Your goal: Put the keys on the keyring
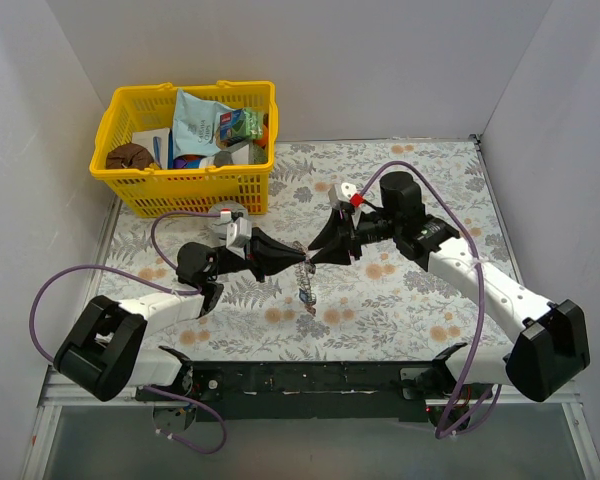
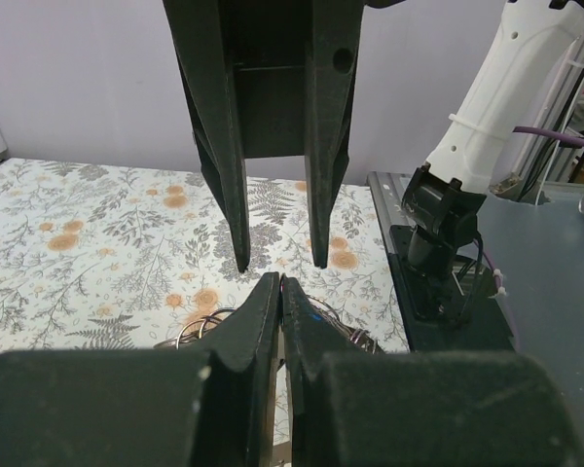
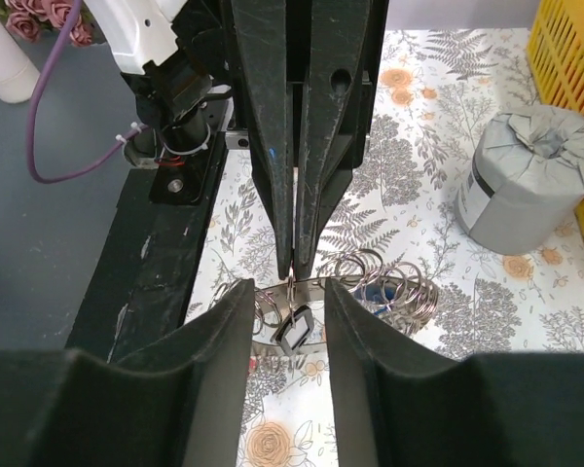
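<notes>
White walls ring floral tablecloth; before the yellow basket, left gripper clenches the keyring, right gripper gapes.

The left arm and right arm have white links, black joints, looping purple cables and black tapered end effector fingers.

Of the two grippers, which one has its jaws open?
The right gripper: its jaws stand apart, with a clear gap between them. The left gripper has its jaws pressed together, pinching a thin metal ring.
</notes>
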Tool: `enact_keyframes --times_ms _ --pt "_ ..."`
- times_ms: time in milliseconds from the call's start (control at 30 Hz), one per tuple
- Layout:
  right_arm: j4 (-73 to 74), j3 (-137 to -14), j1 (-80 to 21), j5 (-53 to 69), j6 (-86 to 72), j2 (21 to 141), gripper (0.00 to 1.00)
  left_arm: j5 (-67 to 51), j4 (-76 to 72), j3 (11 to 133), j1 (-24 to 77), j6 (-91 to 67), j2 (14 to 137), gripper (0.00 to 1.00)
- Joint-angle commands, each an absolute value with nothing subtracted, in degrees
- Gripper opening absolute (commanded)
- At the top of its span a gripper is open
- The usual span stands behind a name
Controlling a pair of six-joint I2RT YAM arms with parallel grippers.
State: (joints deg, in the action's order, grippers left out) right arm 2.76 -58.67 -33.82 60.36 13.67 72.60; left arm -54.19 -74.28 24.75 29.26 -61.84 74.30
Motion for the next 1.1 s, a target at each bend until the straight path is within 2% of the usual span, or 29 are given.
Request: enact_keyframes --times_ms 0,267,467,600,733,1067 --pt "1.31 -59.06 -34.19 62.05 14.32 74.26 0.4 -54.23 -88.77 26.1 29.27 -62.32 73.04 0.0" --pt "3.25 -58.62 -34.1 60.73 16.34 75.67 0.36 -54.05 -88.07 26.1 29.18 -61.53 71.46 0.0" --pt "3.78 -57.66 -34.1 59.94 17.4 76.29 0.29 -52.91 -86.57 25.49 29.18 -60.29 69.7 0.0" --pt "3.87 -57.74 -34.1 60.55 17.49 76.99 0.14 -52.82 -86.57 25.31 29.18 -60.38 69.43 0.0" --pt "4.74 -58.18 -34.01 61.08 17.93 77.69 0.04 -52.65 -87.01 25.49 29.27 -60.56 69.43 0.0" --pt "5.27 -58.36 -34.37 61.61 18.02 78.31 0.01 -52.82 -89.64 26.01 29.27 -62.05 70.66 0.0"
